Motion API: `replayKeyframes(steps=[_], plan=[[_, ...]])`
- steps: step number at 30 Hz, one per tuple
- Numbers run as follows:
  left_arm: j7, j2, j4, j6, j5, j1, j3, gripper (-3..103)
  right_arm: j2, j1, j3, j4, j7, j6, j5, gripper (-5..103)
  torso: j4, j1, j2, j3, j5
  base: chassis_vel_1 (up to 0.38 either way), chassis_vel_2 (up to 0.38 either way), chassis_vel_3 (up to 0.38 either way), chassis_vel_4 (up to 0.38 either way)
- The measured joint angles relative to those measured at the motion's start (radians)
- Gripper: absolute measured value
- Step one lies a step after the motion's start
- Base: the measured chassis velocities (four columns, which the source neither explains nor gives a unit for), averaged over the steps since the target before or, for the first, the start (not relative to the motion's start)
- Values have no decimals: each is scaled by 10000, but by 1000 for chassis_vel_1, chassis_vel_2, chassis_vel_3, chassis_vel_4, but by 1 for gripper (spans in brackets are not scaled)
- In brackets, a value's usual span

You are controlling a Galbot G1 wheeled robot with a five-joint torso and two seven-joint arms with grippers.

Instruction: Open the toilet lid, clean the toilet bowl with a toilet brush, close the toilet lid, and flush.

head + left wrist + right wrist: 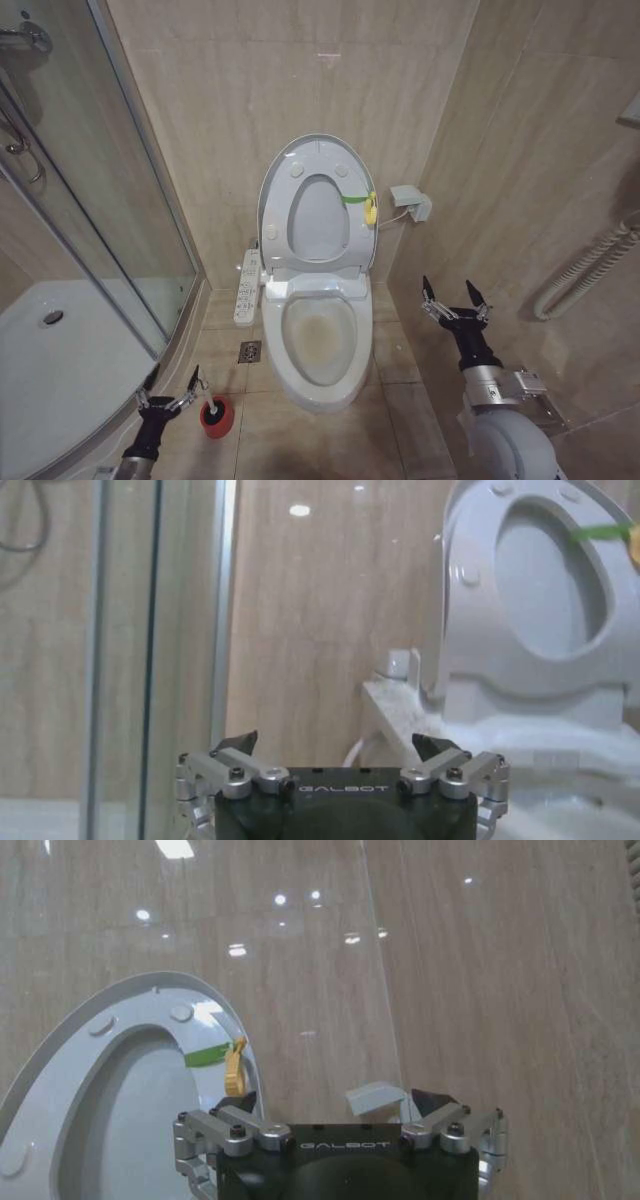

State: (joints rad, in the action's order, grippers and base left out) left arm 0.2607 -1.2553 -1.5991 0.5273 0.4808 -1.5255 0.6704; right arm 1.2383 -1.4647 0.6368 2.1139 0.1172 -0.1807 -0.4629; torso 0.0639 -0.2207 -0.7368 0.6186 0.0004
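Observation:
The toilet lid stands raised against the back wall, its recessed underside facing me; it also shows as the toilet lid and the toilet lid. Below it the toilet bowl lies uncovered with brownish stains inside. The toilet brush sits in a red holder on the floor left of the toilet. My left gripper hangs open just left of the holder, holding nothing. My right gripper is open and empty to the right of the bowl.
A glass shower enclosure fills the left side. A bidet control panel juts from the toilet's left, with a floor drain below. A yellow tag hangs on the lid; a white wall box and hose are at right.

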Motion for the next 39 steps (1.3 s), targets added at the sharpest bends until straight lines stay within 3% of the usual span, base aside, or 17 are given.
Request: replayKeyframes(steps=[3, 6, 23, 31, 39], plan=[[-494, -64, -1127, -275, -78, -560, 75, 100, -12, 47, -59, -4, 36, 35, 31, 100, -2, 1, -1, 0, -3, 0, 0, 0, 0], [-1087, -228, -2733, -919, -341, -1250, 229, 100, -33, 117, -151, -21, 87, 78, 63, 100, 0, 1, 0, 0, -3, 0, 0, 0, 0], [-2307, -577, -6773, -3046, -600, -2979, 1021, 100, -295, 672, -661, -213, 239, 506, 142, 100, -1, 0, -1, 0, -2, 0, 0, 0, 0], [-2428, -893, -7599, -3472, -1067, -3251, 863, 100, -668, 1316, -613, -495, 278, 512, -98, 100, 0, -1, 0, 0, -3, 0, 0, 0, 0], [-2534, -1071, -7721, -3490, -1515, -3515, 625, 100, -767, 1675, -719, -675, 412, 573, -120, 100, 1, 0, 0, 0, -3, 0, 0, 0, 0]])
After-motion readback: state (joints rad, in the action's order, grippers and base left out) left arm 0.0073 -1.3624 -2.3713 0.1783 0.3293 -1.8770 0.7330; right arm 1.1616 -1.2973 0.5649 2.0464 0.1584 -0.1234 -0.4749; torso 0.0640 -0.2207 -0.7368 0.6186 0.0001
